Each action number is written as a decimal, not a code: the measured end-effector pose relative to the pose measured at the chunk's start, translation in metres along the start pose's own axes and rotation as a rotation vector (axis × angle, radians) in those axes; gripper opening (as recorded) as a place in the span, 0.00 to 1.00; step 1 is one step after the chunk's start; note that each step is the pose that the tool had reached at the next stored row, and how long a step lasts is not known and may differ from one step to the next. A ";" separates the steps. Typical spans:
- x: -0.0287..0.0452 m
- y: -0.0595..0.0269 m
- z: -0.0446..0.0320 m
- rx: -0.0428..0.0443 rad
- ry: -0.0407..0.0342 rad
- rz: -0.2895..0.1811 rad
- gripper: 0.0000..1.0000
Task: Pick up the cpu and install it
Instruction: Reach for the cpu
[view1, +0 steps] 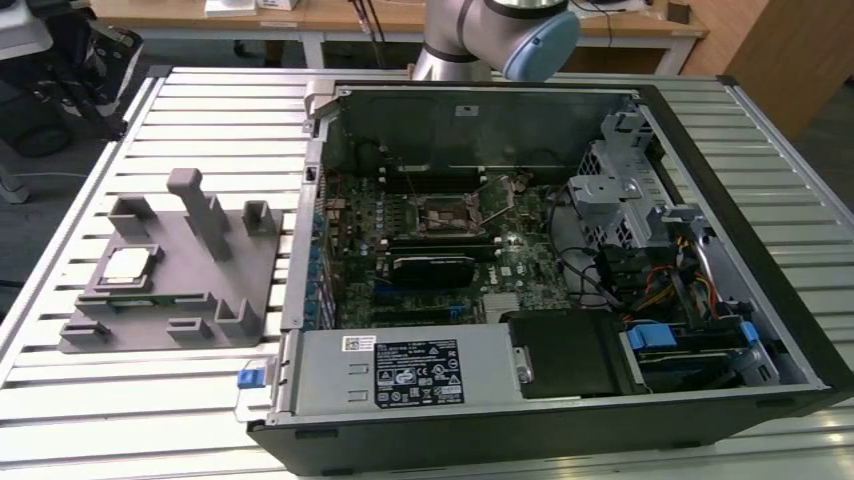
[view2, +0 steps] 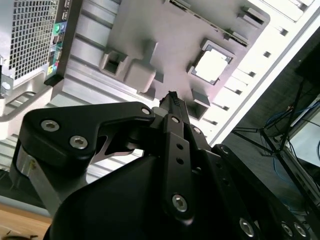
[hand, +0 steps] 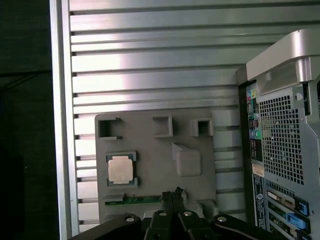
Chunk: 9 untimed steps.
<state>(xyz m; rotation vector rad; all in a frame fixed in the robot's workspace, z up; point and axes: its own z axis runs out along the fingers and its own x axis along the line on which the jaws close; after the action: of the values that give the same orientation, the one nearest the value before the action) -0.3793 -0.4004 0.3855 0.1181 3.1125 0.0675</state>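
Cpu (hand: 121, 169): in fixture (hand: 150, 155) slot, not yet picked up
Jaws: closed together, empty — above fixture
Socket (view1: 443, 213): looks unfilled — install pending

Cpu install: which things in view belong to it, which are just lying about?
Job: cpu, grey fixture under it, board socket, tool.
Lying about: silver labelled box, black ribbed module, drive cage, wiring.
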 end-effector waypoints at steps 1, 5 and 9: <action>0.0032 -0.0003 0.0001 0.0000 0.0000 0.000 0.11; 0.0158 -0.0013 0.0005 -0.0001 0.0000 0.000 0.11; 0.0279 -0.0022 0.0009 0.0000 0.0000 0.000 0.11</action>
<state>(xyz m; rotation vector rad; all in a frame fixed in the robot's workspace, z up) -0.4073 -0.4005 0.3837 0.1181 3.1126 0.0676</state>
